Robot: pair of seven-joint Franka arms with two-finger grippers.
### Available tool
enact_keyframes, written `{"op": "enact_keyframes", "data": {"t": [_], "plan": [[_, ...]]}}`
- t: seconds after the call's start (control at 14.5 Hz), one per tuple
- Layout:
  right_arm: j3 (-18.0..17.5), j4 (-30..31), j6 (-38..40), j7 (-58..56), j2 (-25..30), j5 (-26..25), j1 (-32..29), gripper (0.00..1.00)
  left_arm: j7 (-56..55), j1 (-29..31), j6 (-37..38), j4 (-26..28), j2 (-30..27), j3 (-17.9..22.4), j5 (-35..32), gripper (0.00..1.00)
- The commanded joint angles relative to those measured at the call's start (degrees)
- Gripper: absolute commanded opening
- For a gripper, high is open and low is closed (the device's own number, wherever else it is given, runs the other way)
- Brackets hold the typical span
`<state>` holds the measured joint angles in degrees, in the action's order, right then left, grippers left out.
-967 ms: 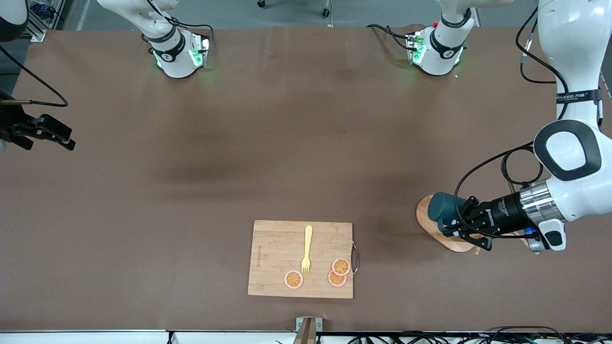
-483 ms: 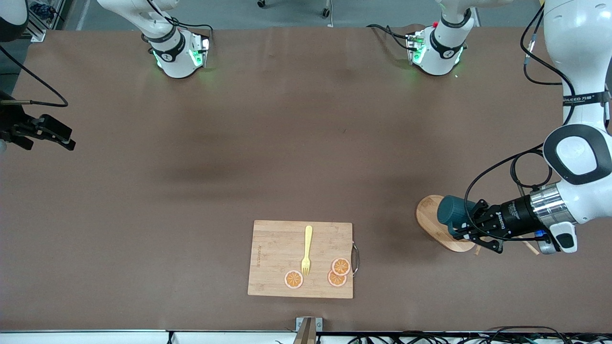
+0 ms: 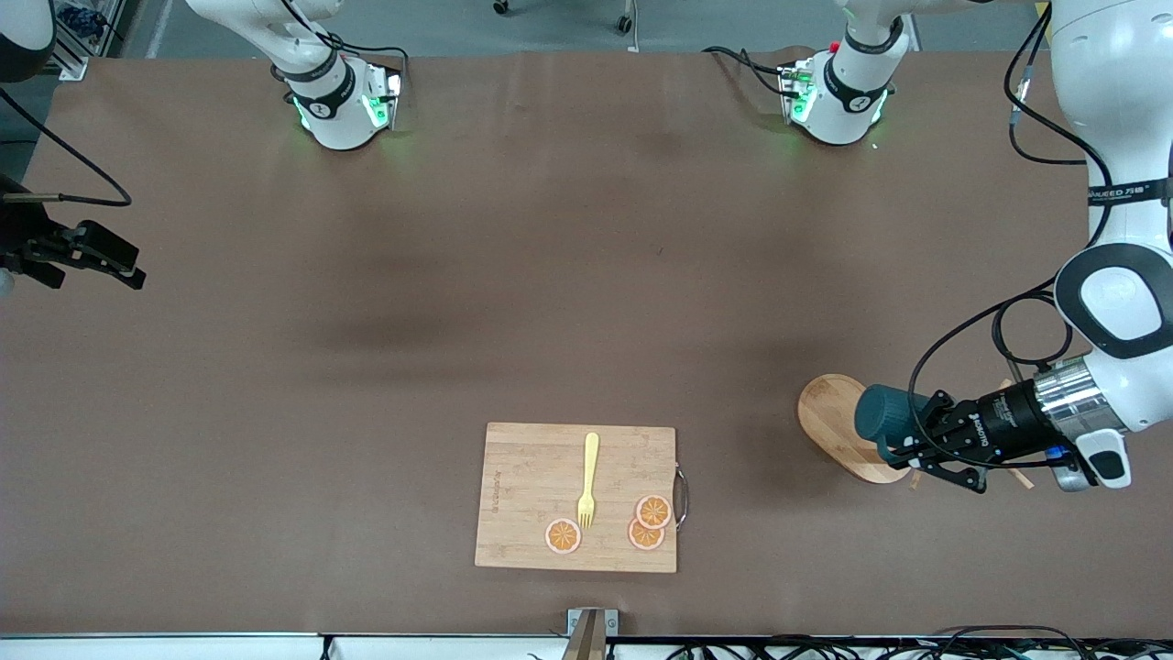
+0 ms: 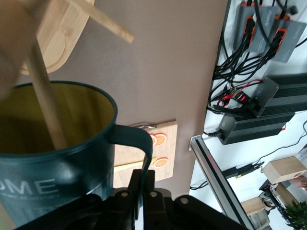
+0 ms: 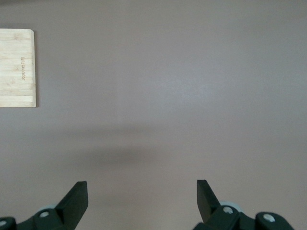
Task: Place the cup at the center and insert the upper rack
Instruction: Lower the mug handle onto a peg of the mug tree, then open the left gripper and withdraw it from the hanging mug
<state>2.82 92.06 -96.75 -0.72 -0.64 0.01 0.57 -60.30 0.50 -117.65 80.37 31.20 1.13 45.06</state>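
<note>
Left gripper (image 3: 903, 446): fingers pinch the cup (image 3: 882, 414) by its handle, over the upper rack (image 3: 838, 428) at the left arm's end of the counter (image 3: 550, 275); a peg pokes into the cup, post mostly hidden. Right gripper (image 5: 141, 199): waiting, fingers spread wide, empty.

The cup (image 4: 57, 158) fills the view from 6 to 9 o'clock — dark teal outside, mustard inside, white letters "OME" on its wall. Its handle (image 4: 136, 143) runs down into the left gripper (image 4: 144, 184), whose dark fingers close on it. A peg (image 4: 45, 98) of the rack (image 4: 57, 28) slants into the cup's mouth; the rack's base sits at 11 o'clock — another peg juts toward 12. By the handle lies a board (image 4: 163, 153) with orange slices (image 4: 159, 139). The table (image 4: 168, 57) ends at 3 o'clock.
</note>
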Motion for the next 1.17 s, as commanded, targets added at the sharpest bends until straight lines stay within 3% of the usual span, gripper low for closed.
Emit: {"op": "enact_keyframes", "data": {"t": [0.0, 0.14, 0.21, 0.28, 0.35, 0.41, 0.69, 0.9, 1.11], "plan": [[-0.09, -0.74, 0.59, -0.16, -0.41, -0.71, -0.13, 1.00, 1.67, 1.00, -0.47, -0.13, -0.08, -0.08, 0.55, 0.06], [-0.09, -0.74, 0.59, -0.16, -0.41, -0.71, -0.13, 1.00, 1.76, 1.79, -0.47, -0.13, 0.18, -0.08, 0.47, 0.07], [-0.09, -0.74, 0.59, -0.16, -0.41, -0.71, -0.13, 1.00, 1.76, 1.96, -0.47, -0.13, 0.09, -0.08, 0.46, 0.15], [-0.09, -0.74, 0.59, -0.08, -0.41, -0.71, -0.22, 1.00, 1.94, 2.05, -0.56, -0.13, 0.00, -0.08, 0.46, 0.43], [-0.09, -0.74, 0.59, -0.07, -0.59, -0.71, -0.22, 1.00, 2.81, 2.05, -0.47, -0.13, -0.08, -0.08, 0.46, 0.76], [-0.09, -0.74, 0.51, -0.07, -0.68, -0.62, -0.22, 1.00, 3.34, 1.97, -0.47, -0.13, -0.35, 0.01, 0.46, 1.00], [-0.09, -0.74, 0.51, -0.07, -0.68, -0.44, -0.22, 1.00, 2.91, 2.05, -0.47, -0.31, -1.83, 0.28, -0.67, 1.00], [-0.09, -0.74, 0.51, -0.07, -0.68, -0.44, -0.22, 1.00, 2.47, 2.05, 0.49, -0.13, -6.22, 0.01, -10.23, 1.00], [0.00, -0.74, 0.51, -0.07, -0.68, -0.44, -0.22, 1.00, 3.61, 1.97, 7.16, 0.04, -11.84, 0.01, -17.61, 1.00]]}}
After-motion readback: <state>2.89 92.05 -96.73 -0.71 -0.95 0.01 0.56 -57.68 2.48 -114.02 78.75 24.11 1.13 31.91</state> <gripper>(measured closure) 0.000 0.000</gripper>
